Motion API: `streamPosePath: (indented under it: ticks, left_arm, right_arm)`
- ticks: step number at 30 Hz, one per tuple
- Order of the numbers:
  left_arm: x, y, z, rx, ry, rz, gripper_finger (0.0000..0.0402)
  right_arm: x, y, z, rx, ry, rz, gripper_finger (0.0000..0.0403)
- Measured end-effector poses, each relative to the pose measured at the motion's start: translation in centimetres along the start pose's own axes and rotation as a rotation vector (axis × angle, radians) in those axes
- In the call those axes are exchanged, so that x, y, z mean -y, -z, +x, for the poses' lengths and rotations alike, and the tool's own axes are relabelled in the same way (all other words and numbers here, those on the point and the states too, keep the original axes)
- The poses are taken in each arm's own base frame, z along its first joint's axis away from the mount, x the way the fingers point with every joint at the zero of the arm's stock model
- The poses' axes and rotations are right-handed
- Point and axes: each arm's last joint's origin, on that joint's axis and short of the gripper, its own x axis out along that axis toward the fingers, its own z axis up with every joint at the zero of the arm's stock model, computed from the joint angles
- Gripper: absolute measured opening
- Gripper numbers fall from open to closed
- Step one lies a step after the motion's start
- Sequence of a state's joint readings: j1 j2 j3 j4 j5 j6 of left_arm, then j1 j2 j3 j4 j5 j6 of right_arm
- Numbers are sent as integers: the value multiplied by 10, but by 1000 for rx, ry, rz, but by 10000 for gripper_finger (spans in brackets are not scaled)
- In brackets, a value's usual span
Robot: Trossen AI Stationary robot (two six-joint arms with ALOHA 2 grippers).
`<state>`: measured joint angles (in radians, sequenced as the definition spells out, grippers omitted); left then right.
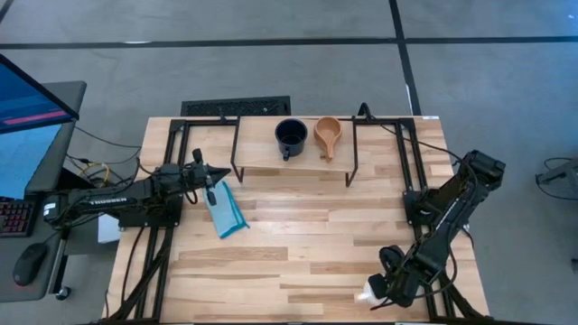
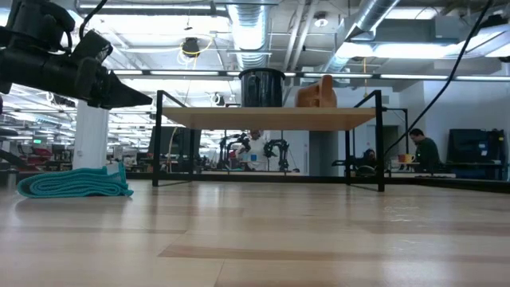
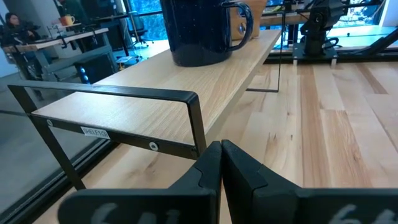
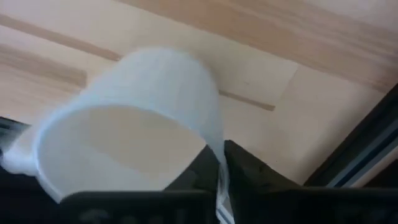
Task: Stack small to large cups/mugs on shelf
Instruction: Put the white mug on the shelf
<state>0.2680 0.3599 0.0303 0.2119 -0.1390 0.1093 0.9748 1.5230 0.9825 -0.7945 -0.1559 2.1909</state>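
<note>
**White mug pinched by its rim at the surface's near right corner**

The white glazed mug (image 4: 130,124) looks rigid, smooth and probably slippery and chippable; its thin wall, or the handle, seems the sensible hold. It is plain white with a wide mouth. The right gripper (image 4: 221,171) has its jaws closed on that rim. The dark navy speckled mug (image 1: 291,136) and the small tan wooden cup (image 1: 327,135) stand just beside each other on the plank-topped black-legged shelf (image 1: 262,149) at the far edge. The left gripper (image 3: 221,165), jaws shut and empty, waits near the shelf's left end.
</note>
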Motion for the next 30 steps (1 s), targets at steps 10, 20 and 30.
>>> streamPosePath:
  ticks: [10, 20, 30]
  left_arm:
    - [0, 3, 0, -28, 3, 4, 0]
    - [0, 4, 0, -43, 5, 24, 0]
    - [0, 4, 0, -42, 5, 33, 0]
  right_arm:
    - [-20, -33, -7, 26, -27, -86, 21]
    - [-50, -107, -23, 86, -119, -243, 15]
    - [-74, -173, -46, 231, -341, -396, 9]
